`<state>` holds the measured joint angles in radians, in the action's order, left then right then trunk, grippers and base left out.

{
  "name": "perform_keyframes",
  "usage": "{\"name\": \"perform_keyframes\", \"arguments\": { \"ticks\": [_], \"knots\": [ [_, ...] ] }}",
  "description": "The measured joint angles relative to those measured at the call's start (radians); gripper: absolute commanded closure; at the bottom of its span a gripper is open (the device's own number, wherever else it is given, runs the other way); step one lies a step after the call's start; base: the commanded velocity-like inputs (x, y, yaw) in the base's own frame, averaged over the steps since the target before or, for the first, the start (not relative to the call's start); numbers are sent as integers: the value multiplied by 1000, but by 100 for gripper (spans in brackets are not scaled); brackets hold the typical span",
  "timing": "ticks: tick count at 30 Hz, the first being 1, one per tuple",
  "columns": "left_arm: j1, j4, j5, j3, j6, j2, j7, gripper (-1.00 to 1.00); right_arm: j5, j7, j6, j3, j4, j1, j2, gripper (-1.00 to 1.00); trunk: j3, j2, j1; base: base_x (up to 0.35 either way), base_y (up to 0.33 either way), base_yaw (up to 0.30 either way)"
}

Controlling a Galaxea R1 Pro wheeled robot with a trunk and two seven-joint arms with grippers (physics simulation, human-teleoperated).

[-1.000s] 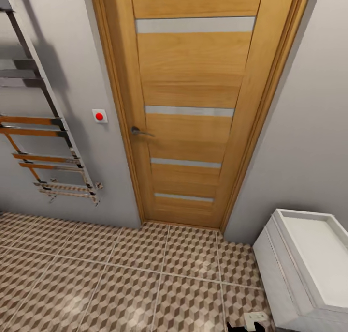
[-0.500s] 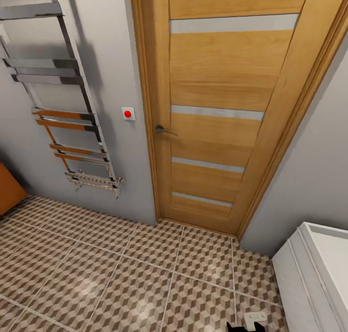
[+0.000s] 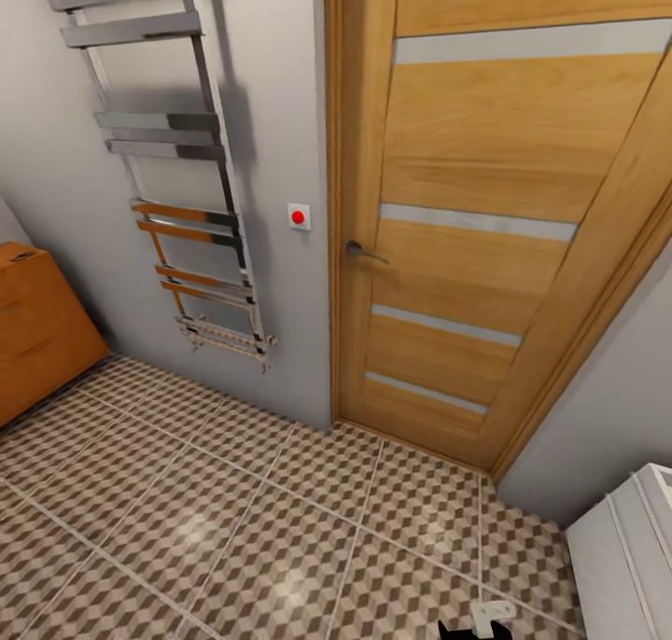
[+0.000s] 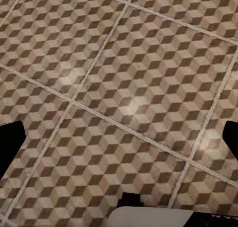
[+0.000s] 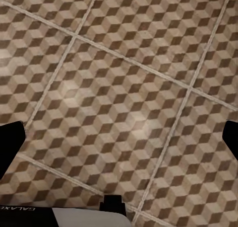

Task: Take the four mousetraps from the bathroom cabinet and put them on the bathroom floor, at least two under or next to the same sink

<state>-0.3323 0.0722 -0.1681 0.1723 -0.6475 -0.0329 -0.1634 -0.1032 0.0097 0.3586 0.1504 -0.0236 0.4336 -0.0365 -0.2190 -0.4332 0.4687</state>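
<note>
Both grippers are seen from their wrist cameras as pairs of black fingertips at opposite edges of the frame: the left gripper point(image 4: 119, 137) and the right gripper point(image 5: 119, 137) are each spread wide, with nothing held between the fingers and only tile seen in the gap. Each is pointed down at the bathroom floor point(image 3: 280, 528), which is laid in square tiles printed with a brown, beige and white cube pattern and divided by pale grout lines; soft glossy highlights are seen on the tile surface.

In the head view, a corner of the cabinet point(image 3: 37, 341) is shown at the left edge, standing on the floor against the grey wall. It is orange-brown wood with a smooth finish, and faint drawer lines can be made out on its face. A mousetrap can be made out on top of the cabinet.

A chrome towel rail point(image 3: 177, 183), built as a ladder of flat reflective bars, is mounted on the wall between the cabinet and the door point(image 3: 485, 229). The door is of warm grained wood with narrow frosted horizontal strips and a dark lever handle point(image 3: 362, 250). A small white square switch point(image 3: 299, 216) with a red round button is set on the wall just beside the door frame. A white boxy unit point(image 3: 625, 556) with straight edges is seen at the lower right corner.
</note>
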Motion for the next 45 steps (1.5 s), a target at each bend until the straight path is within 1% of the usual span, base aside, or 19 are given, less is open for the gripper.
{"name": "perform_keyframes", "arguments": {
  "ticks": [45],
  "knots": [
    [0,0,-1,0,0,0,0,-100,0,0,0,0,0,0,1,-100,0,0,0,0,0,286]
  ]
}}
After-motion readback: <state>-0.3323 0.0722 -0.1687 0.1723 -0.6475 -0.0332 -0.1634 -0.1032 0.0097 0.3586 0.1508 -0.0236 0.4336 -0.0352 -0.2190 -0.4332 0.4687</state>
